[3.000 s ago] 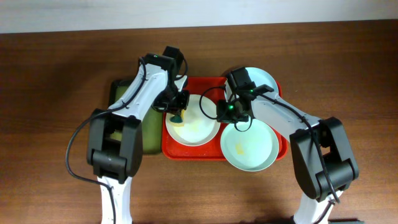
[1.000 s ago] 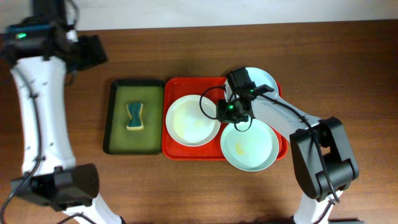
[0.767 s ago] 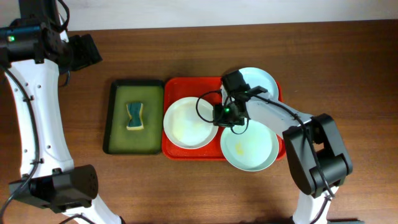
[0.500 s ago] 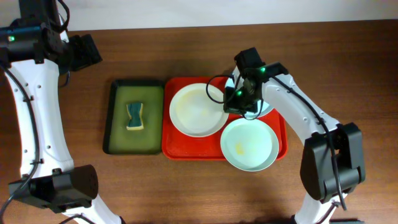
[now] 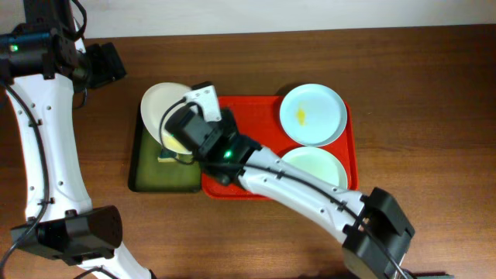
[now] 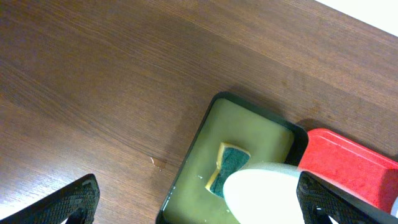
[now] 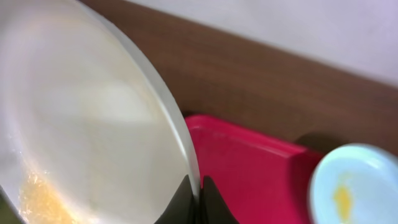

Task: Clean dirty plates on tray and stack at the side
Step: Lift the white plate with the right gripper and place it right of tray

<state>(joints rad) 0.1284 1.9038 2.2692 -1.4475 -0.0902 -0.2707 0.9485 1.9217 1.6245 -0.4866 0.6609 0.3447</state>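
**White plate lifted over the wash tray; two plates left on the red tray**

- Right tool (image 7: 199, 200): pinched narrow on the rim of the white plate (image 5: 165, 103), holding it tilted at upper left of centre in the overhead view, above the dark green tray (image 5: 142, 167). A yellow smear shows low on the plate's face.
- Left tool (image 6: 198, 186): spread wide, holding nothing, raised over the desk (image 5: 426, 77) at the upper left of the overhead view.
- Red tray (image 5: 256, 116): middle of the desk, just right of the dark green tray.
- Blue plate (image 5: 312, 115): upper right of the red tray, with a yellow smear.
- Green plate (image 5: 325, 163): lower right of the red tray, partly under the right arm.
- Sponge (image 6: 227, 165): lying in the dark green tray, partly hidden by the white plate.
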